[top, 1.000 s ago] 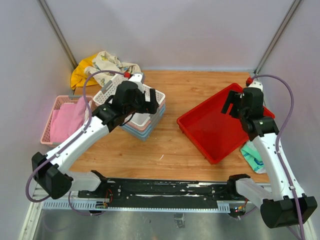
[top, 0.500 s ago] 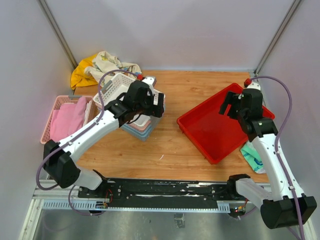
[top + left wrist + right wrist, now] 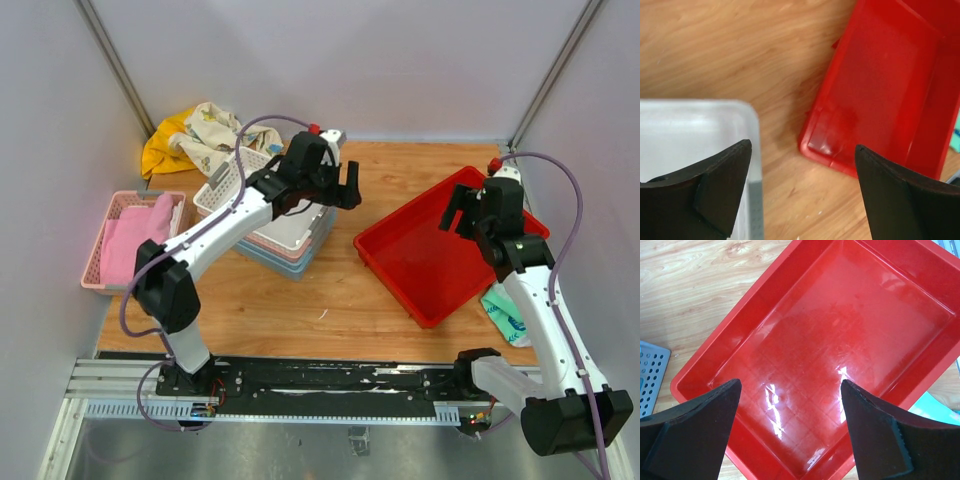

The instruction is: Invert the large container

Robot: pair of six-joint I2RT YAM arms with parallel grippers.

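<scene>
Large container [image 3: 425, 255], red, open side up on the table's [image 3: 340, 290] right half: right gripper [image 3: 462, 218] above it, left gripper [image 3: 345, 187] to its left, both gaping empty; recommend pinching 1 rim squarely before tipping.

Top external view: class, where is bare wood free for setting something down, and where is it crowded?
Free: the table strip between the basket stack and the large container, running to the back wall, and the near band before the rail. Crowded: the left, with the pink basket, cloth pile and stack; the right corner, filled by the container.
</scene>
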